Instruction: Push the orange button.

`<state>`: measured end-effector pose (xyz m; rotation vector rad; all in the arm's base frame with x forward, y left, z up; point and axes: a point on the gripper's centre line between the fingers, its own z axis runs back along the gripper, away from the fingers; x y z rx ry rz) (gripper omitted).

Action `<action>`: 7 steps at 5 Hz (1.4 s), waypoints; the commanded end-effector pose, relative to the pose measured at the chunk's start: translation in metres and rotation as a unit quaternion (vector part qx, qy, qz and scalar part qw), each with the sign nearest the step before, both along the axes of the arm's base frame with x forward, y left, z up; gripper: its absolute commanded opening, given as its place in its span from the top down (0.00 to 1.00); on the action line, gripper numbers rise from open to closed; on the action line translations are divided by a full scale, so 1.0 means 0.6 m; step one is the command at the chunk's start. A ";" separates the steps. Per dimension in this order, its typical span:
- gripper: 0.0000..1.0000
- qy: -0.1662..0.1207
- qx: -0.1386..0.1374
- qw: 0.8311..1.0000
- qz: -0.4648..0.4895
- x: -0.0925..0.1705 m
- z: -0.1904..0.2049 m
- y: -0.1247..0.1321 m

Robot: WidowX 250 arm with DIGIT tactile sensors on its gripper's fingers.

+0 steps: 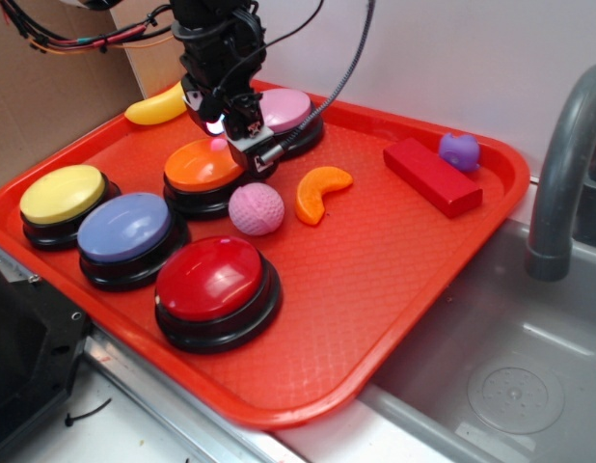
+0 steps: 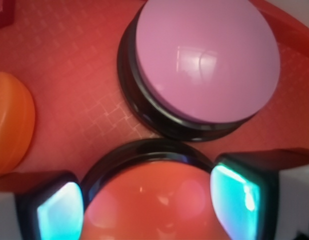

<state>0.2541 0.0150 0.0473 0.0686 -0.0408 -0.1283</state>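
Note:
The orange button (image 1: 197,166), a glossy orange dome on a black base, sits in the middle left of the red tray (image 1: 375,318). My gripper (image 1: 236,143) is right over the button's back right part, very close to the dome. In the wrist view the orange button (image 2: 144,195) fills the space between my two fingers (image 2: 59,212), which stand wide apart. The gripper (image 2: 150,210) is open and holds nothing. I cannot tell whether it touches the dome.
A pink-topped button (image 1: 288,108) (image 2: 207,60) stands just behind. An orange crescent slice (image 1: 320,191) (image 2: 12,125), pink ball (image 1: 256,208), red-domed button (image 1: 209,278), blue button (image 1: 124,227) and yellow button (image 1: 62,193) surround it. Red block (image 1: 431,176), purple toy (image 1: 459,150), banana (image 1: 155,106); faucet (image 1: 563,174) at right.

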 end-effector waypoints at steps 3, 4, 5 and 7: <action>0.00 -0.027 0.011 0.999 0.041 -0.025 0.105 0.013; 0.00 -0.025 0.008 0.999 0.048 -0.029 0.118 0.015; 0.00 -0.030 0.010 0.998 0.060 -0.035 0.136 0.018; 0.00 -0.027 0.011 0.997 0.066 -0.039 0.156 0.024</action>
